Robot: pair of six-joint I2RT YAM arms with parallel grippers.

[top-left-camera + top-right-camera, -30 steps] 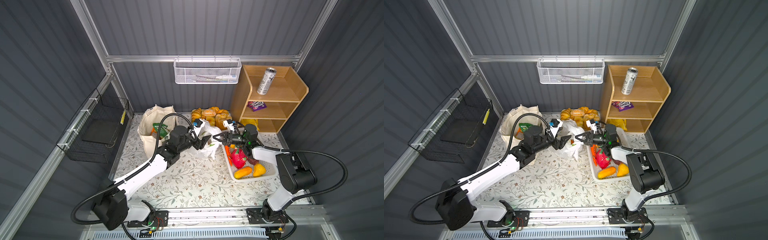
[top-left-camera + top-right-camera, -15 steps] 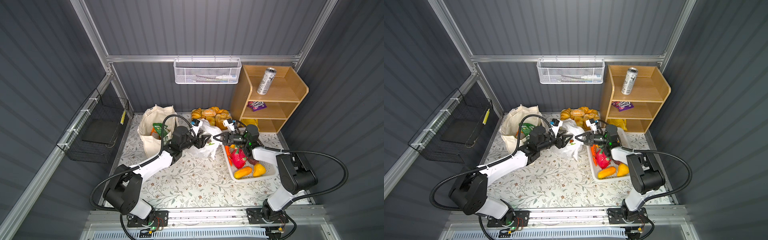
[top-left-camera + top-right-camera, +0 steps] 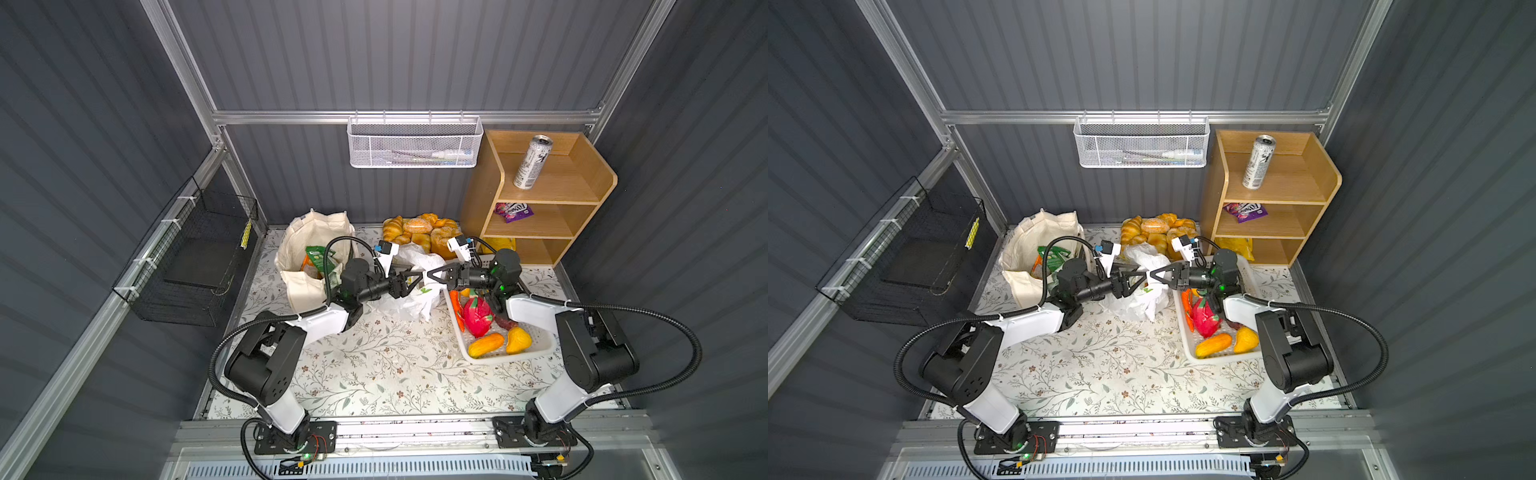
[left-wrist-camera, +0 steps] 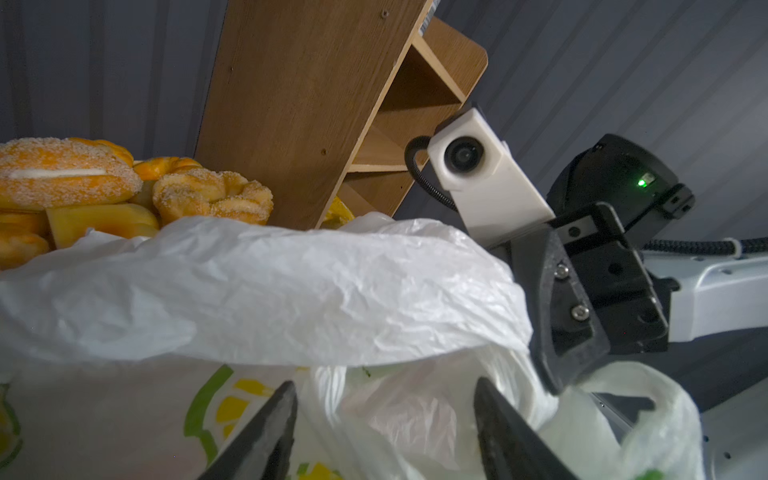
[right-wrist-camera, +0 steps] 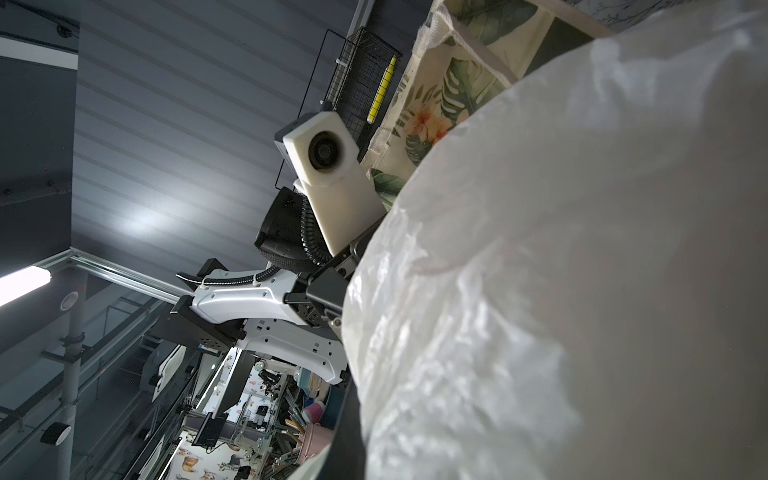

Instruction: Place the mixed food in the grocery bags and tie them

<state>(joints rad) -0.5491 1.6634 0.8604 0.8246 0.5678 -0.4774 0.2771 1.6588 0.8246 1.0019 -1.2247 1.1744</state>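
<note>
Dark grey ribbed walls [image 3: 415,54] enclose a floral-patterned tabletop [image 3: 374,370], with a wooden shelf unit [image 3: 478,199] at the back right.

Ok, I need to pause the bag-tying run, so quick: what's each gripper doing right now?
The left gripper is open, fingers apart at the plastic bag.
The right gripper is shut on the plastic bag.

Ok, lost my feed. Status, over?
Left gripper open at plastic bag. Right gripper shut on it. Can on shelf, unpacked. Bread just behind, not blocking.
</note>
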